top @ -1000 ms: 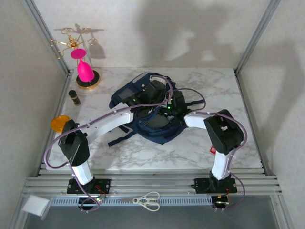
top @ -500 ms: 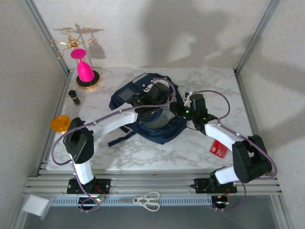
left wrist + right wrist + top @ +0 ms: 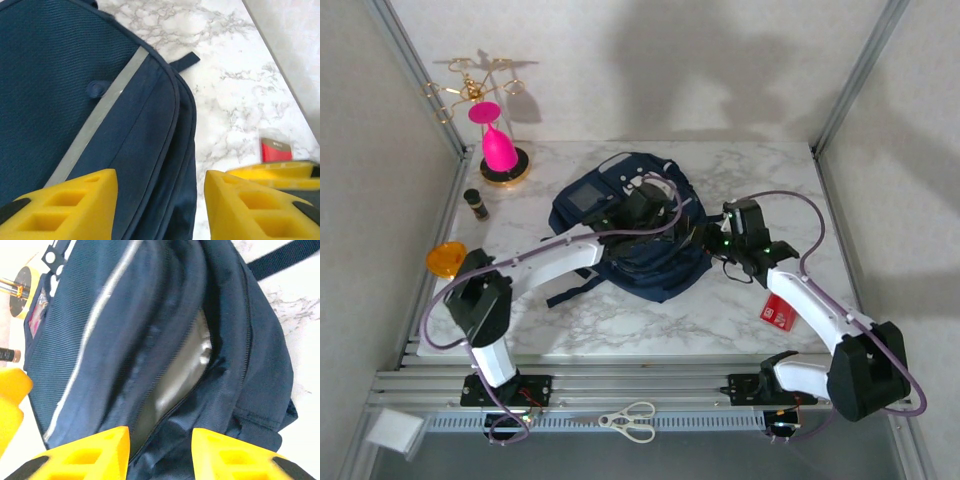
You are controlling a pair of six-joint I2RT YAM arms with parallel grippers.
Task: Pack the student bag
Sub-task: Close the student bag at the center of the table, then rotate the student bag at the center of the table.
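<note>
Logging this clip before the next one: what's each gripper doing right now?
Left gripper: open, holding nothing, above the student bag.
Right gripper: open, holding nothing, at the bag's unzipped opening.

Item: student bag [image 3: 655, 278], a large navy-blue fabric backpack.
Place: middle of the top view, a little above centre.
Pose: lying flat with its front panel up, its length running from upper left to lower right of the frame.
Markings: grey square patch [image 3: 584, 198] near the upper-left end. Light grey piping [image 3: 98, 118] runs diagonally across the front panel. Separate round white dots sit at the upper left of the right wrist view.
Straps: dark strap [image 3: 563, 296] trails out from the lower-left edge.
Opening: main compartment [image 3: 186, 371] is unzipped and gaping, with pale grey lining showing inside.
</note>
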